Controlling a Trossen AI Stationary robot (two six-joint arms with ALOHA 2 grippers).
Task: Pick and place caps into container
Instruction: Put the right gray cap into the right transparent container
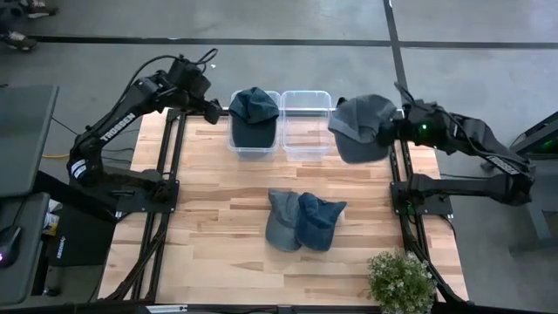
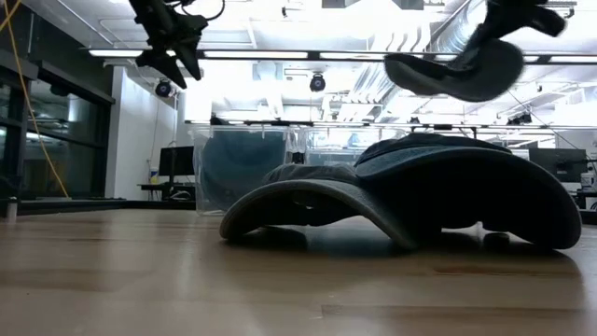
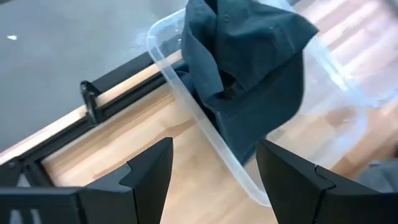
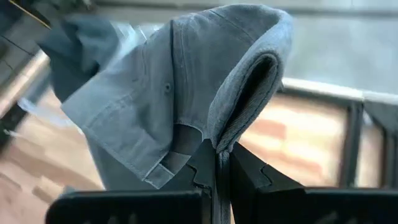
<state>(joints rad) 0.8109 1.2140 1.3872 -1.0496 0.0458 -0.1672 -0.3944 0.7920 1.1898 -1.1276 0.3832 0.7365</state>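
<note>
1. High view: right tool clamped on a faded grey-blue denim cap, held above the worktop just right of the empty clear plastic bin.
2. Left tool partly open, empty, beside the left clear bin holding a dark blue cap.
3. Two more caps, grey and blue, touching at mid-worktop.

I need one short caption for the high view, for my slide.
Right gripper carries a grey cap beside the empty bin; left gripper open.
</note>
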